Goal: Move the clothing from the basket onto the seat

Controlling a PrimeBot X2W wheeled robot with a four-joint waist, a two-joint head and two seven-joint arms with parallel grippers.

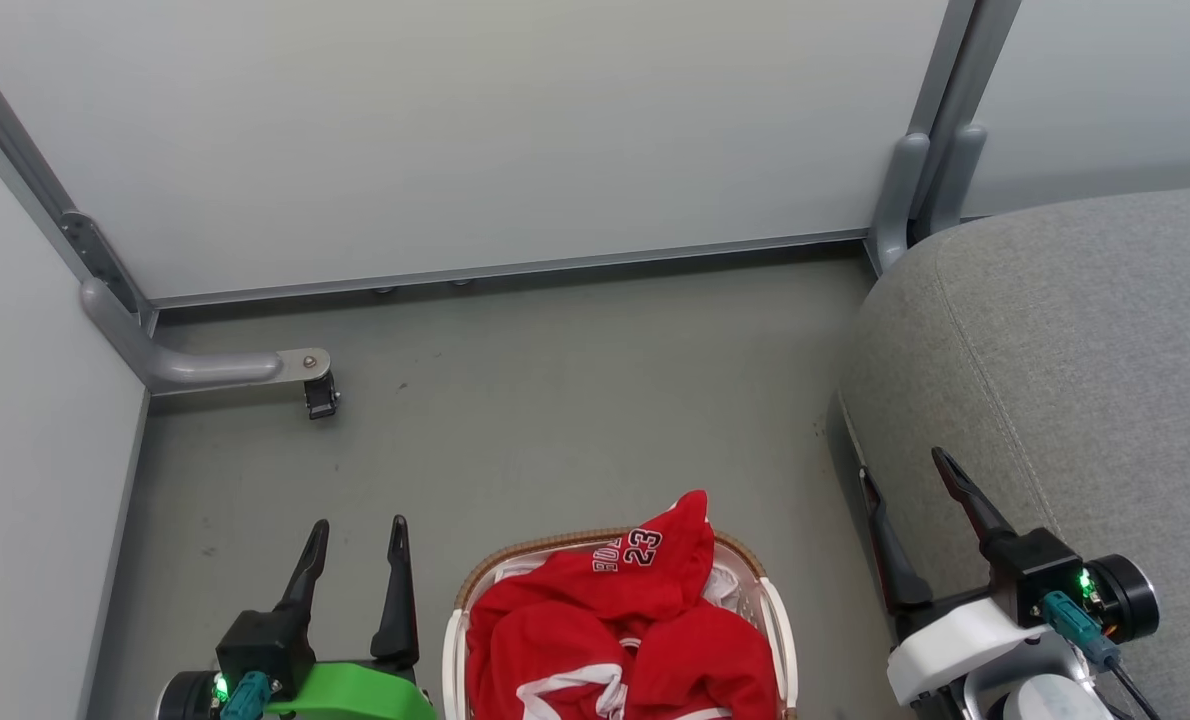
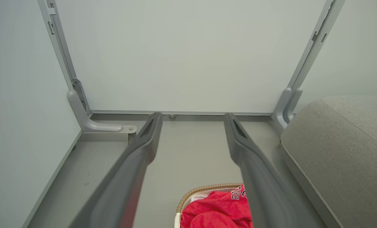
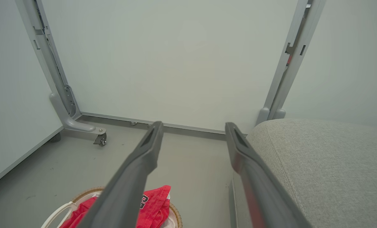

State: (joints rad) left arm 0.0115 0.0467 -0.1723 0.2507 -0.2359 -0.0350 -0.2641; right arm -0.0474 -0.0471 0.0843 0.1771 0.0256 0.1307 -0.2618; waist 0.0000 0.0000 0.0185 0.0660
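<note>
Red clothing (image 1: pixel 620 630) with white trim and a white-edged black "23" is heaped in the white basket (image 1: pixel 775 610) with a brown woven rim, low in the middle of the head view. The grey seat (image 1: pixel 1075 360) fills the right side. My left gripper (image 1: pixel 359 528) stands open just left of the basket, with nothing between its fingers. My right gripper (image 1: pixel 900 470) is open beside the seat's front edge, right of the basket. The left wrist view shows the clothing (image 2: pixel 214 210), the basket rim (image 2: pixel 204 189) and the seat (image 2: pixel 343 152). In the right wrist view I see the clothing (image 3: pixel 152 205) and the seat (image 3: pixel 328 164).
White partition panels (image 1: pixel 475 140) close off the far side and the left. A grey metal foot with a small caster (image 1: pixel 321 395) juts onto the grey floor (image 1: pixel 575 400) at the left. A grey post (image 1: pixel 900 200) stands at the seat's far corner.
</note>
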